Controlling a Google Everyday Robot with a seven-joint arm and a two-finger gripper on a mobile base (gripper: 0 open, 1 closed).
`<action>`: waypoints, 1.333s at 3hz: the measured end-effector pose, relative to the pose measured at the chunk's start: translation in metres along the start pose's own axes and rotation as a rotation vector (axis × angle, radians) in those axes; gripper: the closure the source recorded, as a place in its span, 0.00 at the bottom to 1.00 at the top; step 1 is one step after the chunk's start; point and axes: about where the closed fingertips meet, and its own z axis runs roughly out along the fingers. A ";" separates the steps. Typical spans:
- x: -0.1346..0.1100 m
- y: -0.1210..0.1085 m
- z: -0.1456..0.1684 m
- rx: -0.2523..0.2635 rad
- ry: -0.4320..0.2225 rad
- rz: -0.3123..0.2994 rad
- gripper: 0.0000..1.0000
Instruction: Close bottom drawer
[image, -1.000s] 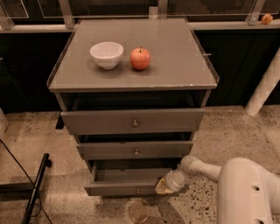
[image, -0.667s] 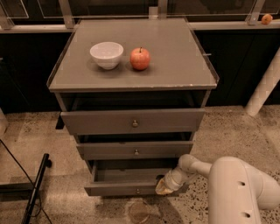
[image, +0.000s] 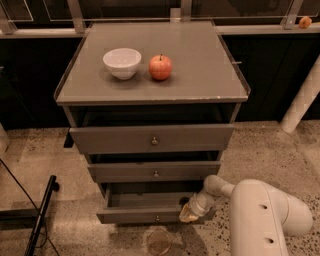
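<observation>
The bottom drawer stands pulled out at the foot of the grey table, its inside partly shadowed under the middle drawer. The gripper is at the right end of that drawer's front; whether it is open or closed cannot be told. On the table sit a white bowl and a red apple. The white arm, right of the table, is cut off by the frame. A round thing on the floor before the table is hard to make out.

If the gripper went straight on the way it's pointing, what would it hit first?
Probably the bottom drawer's front: the gripper sits at its right end, pointing down and left into it. Depth is unclear; they may be touching.
</observation>
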 end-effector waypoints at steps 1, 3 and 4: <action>-0.001 0.000 -0.001 0.000 0.000 0.000 0.34; 0.009 -0.002 -0.018 0.102 0.009 0.060 0.00; 0.010 -0.006 -0.022 0.129 0.011 0.072 0.00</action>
